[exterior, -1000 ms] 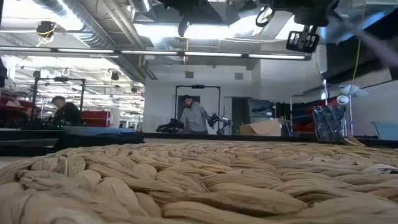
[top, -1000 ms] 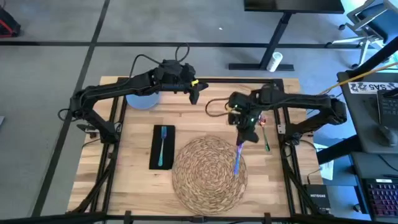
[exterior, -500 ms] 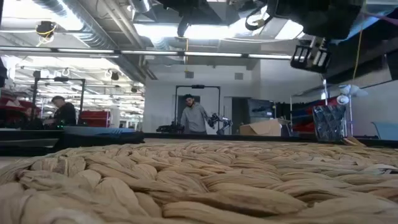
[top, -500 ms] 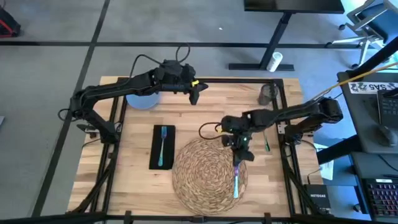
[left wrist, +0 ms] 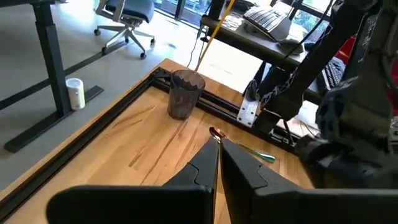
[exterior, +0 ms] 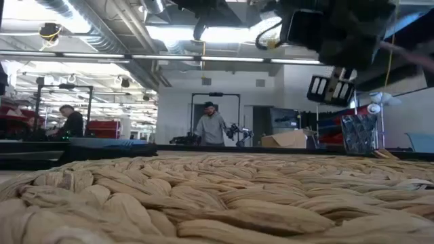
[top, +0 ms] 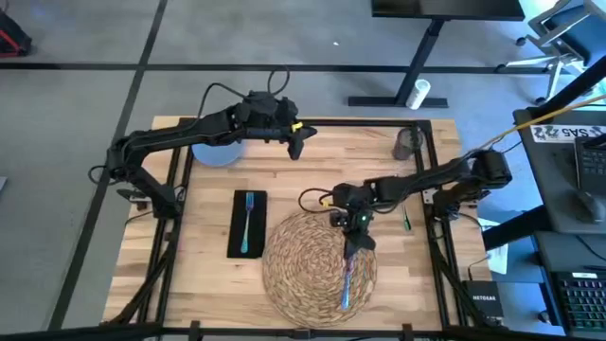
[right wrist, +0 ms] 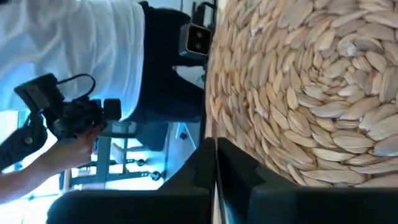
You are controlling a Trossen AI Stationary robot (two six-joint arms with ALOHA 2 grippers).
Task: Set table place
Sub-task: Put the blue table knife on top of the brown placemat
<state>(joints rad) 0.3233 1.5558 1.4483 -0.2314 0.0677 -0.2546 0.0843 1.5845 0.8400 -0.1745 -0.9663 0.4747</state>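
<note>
The table (top: 294,180) has bare wood at its centre. The woven placemat (top: 308,260) sits at 6 o'clock. Right gripper (top: 356,240) over its 3 o'clock side clamps a colourful-handled utensil (top: 347,279). Left gripper (top: 295,142), fingers together, hangs at 12 o'clock.

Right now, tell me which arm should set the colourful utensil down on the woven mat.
The right. Its end effector already holds the utensil over the woven mat. The left end effector hangs shut near the table's far edge, beside the blue plate.
</note>
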